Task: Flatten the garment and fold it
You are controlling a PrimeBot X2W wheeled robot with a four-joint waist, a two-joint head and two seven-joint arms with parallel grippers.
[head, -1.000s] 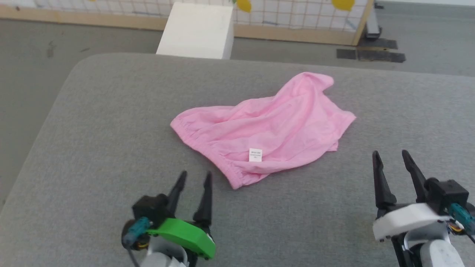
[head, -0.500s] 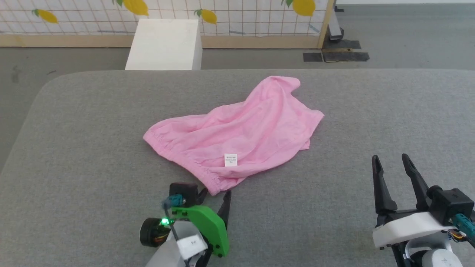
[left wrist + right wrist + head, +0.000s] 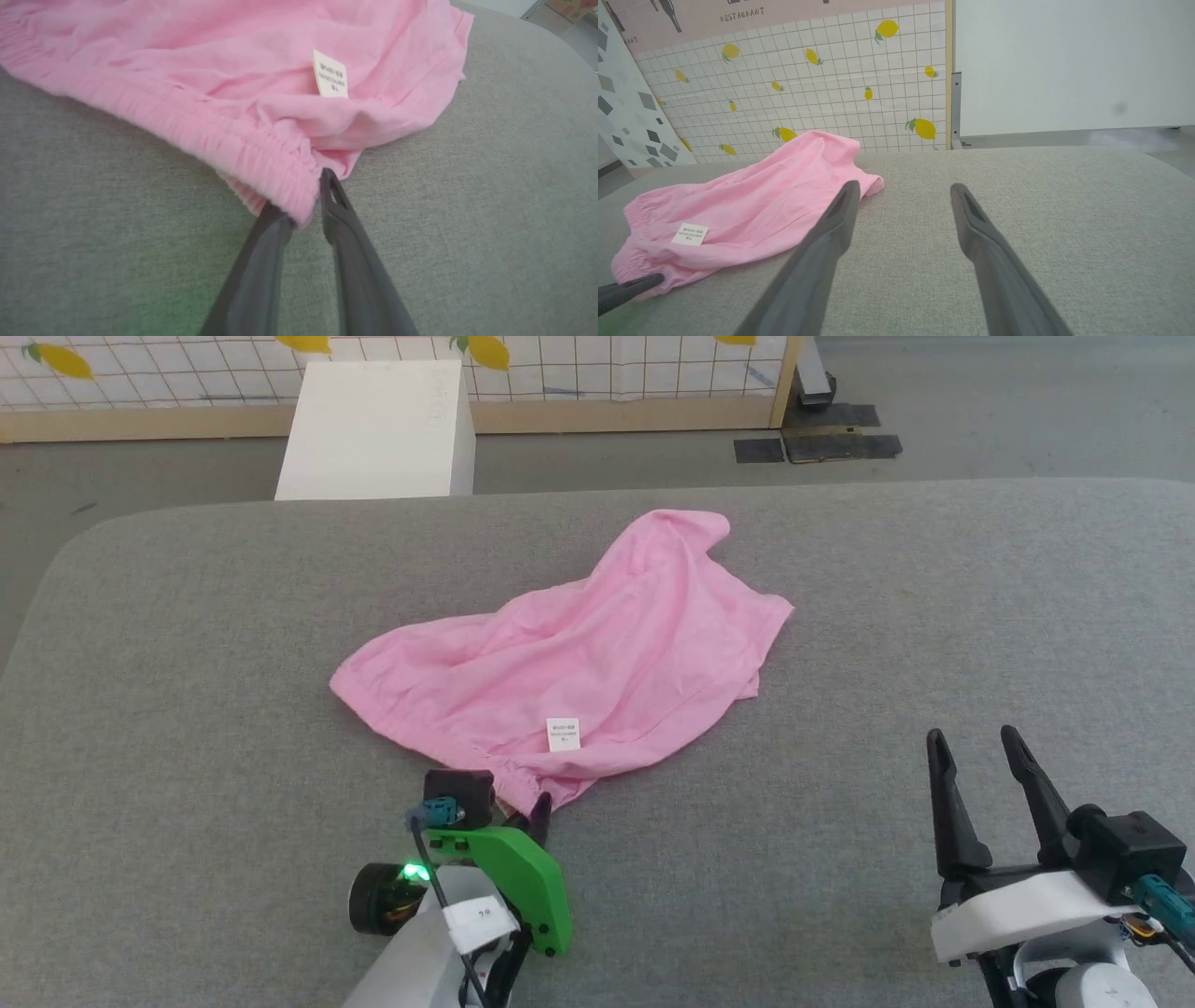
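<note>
The garment (image 3: 579,653) is a pair of light pink shorts, lying rumpled on the grey padded table (image 3: 187,663), with its white label (image 3: 563,735) facing up. Its gathered waistband runs along the near left edge. My left gripper (image 3: 523,807) sits at the waistband's near corner. In the left wrist view, this gripper (image 3: 300,193) is shut on that corner of the garment (image 3: 233,70), with the cloth bunched between the two fingers. My right gripper (image 3: 974,737) stands open at the lower right, apart from the cloth. In the right wrist view, the right gripper (image 3: 905,186) holds nothing, and the garment (image 3: 752,205) lies to its left.
A white box (image 3: 373,429) stands on the floor behind the table's far edge. A lemon-print grid partition (image 3: 808,93) with a wooden frame runs behind it. Dark plates (image 3: 822,443) lie on the floor at the far right. The table's far left corner is rounded.
My left gripper moved forward to the waistband's near corner and closed on it. The right gripper moved a little to the right, open. The head camera shifted, so the whole picture slid.
</note>
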